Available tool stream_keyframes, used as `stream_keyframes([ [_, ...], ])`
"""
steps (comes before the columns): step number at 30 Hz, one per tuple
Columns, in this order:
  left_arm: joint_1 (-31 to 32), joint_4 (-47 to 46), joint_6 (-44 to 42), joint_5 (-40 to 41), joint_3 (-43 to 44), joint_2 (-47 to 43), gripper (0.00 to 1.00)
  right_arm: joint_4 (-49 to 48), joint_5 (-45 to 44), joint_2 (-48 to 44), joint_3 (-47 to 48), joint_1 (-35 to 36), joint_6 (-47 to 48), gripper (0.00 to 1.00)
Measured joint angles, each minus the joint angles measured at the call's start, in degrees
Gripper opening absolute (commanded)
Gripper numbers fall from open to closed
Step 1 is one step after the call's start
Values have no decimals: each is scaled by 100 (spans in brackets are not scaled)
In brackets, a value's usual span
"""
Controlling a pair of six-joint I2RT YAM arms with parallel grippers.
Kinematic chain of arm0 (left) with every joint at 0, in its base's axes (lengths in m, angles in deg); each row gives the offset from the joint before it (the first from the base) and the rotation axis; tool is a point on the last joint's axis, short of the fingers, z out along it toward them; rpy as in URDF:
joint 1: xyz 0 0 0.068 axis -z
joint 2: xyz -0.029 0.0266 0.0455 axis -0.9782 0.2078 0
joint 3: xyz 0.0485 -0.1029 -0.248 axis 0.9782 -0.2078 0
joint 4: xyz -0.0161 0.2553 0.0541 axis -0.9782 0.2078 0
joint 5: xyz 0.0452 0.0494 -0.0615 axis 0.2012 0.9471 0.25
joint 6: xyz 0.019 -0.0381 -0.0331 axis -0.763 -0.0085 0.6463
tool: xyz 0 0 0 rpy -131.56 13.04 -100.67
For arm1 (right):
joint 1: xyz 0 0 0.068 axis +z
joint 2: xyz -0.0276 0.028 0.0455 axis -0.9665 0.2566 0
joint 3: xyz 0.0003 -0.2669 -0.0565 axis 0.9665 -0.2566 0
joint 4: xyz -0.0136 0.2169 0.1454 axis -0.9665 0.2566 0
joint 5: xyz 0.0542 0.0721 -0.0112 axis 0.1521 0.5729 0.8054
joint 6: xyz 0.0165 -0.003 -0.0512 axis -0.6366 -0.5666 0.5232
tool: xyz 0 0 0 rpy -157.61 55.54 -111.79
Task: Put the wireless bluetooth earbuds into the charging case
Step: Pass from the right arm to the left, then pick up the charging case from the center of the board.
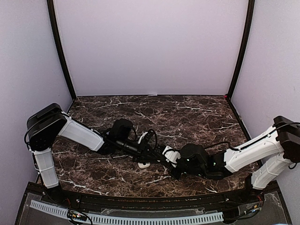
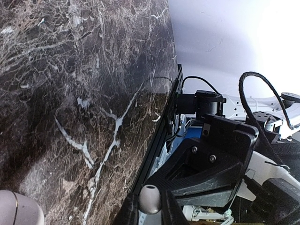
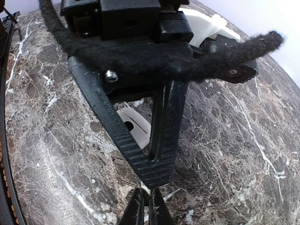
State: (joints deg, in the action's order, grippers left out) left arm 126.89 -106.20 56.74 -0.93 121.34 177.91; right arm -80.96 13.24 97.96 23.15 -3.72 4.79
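Note:
My left gripper (image 2: 150,208) is shut on one small grey-white earbud (image 2: 150,197), which sits upright between its fingertips. My right gripper (image 3: 146,208) meets it tip to tip. Its fingers are almost together, with a pale sliver of the earbud (image 3: 146,188) pinched between them. In the top view both grippers, left (image 1: 157,151) and right (image 1: 168,155), meet just above the table's near middle. A white charging case (image 1: 143,164) lies on the marble below them. It also shows in the right wrist view (image 3: 138,129) behind the left finger. No other earbuds are visible.
The dark marble table (image 1: 187,117) is walled by pale panels. A black frame edge (image 2: 161,126) runs along the table's near side. A black cable (image 3: 225,58) crosses above my right gripper. A white rounded object (image 2: 18,210) lies at the left wrist view's lower left.

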Motion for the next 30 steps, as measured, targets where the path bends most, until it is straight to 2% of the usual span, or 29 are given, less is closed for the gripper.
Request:
stream_keyframes([
  [5, -85, 173, -197, 44, 0, -7, 15, -39, 24, 0, -2, 9, 13, 13],
  [9, -251, 326, -348, 94, -15, -52, 15, -118, 44, -39, -63, 11, 15, 22],
  [14, -507, 675, -671, 188, -168, -435, 15, -170, 219, -234, -245, -46, -70, 31],
  [18, -761, 1263, -1178, 407, -315, -986, 16, -216, 992, -236, -245, -479, -282, 40],
  [22, -1023, 1987, -1716, 754, -505, -1648, 16, -245, 1998, 195, 4, -1147, -516, 56],
  [26, -1237, 2579, -2079, 1082, -723, -2208, 16, -98, 2850, 1102, 743, -1386, -612, 60],
  [30, -1316, 2959, -2286, 1270, -892, -2599, 16, 13, 3342, 1639, 1239, -1456, -699, 64],
])
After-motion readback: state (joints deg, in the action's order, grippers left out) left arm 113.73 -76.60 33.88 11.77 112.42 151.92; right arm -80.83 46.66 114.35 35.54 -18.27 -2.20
